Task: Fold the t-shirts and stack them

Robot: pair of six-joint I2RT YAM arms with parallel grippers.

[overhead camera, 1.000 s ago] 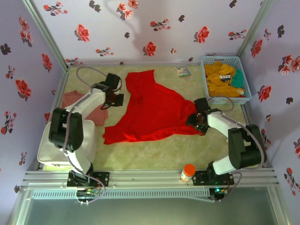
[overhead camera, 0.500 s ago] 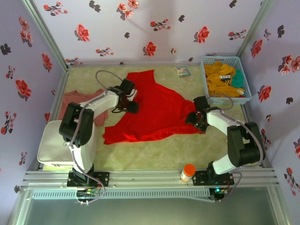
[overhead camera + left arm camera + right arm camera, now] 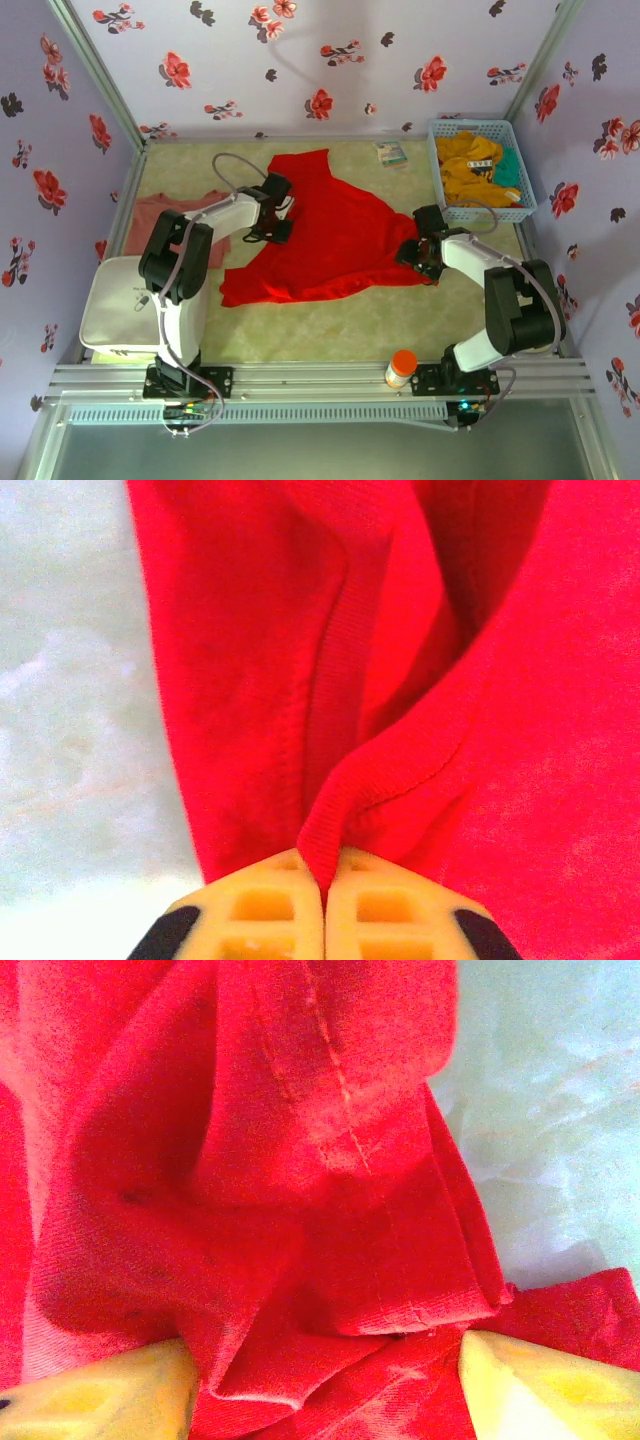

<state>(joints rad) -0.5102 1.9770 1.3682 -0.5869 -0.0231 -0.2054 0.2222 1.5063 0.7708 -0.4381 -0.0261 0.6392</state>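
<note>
The large bright red t-shirt (image 3: 330,235) lies spread and crumpled across the middle of the table; its chest print is hidden. My left gripper (image 3: 282,222) sits at its left edge, shut on a ribbed fold of the red t-shirt (image 3: 380,780), pinched between the yellow fingertips (image 3: 265,915). My right gripper (image 3: 418,257) rests on the shirt's right corner, open, its fingers (image 3: 110,1390) spread either side of bunched red cloth (image 3: 330,1240). The faded salmon-pink t-shirt (image 3: 160,215) lies flat at the far left, partly under my left arm.
A blue basket (image 3: 481,170) of yellow and green cloth stands at the back right. A white bin (image 3: 115,318) is at the near left. An orange-capped bottle (image 3: 401,366) stands on the front rail. A small card (image 3: 391,153) lies at the back.
My left arm swung right from beside the pink shirt onto the red shirt's left edge and shut on a fold there. The right gripper has stayed at the right corner.
</note>
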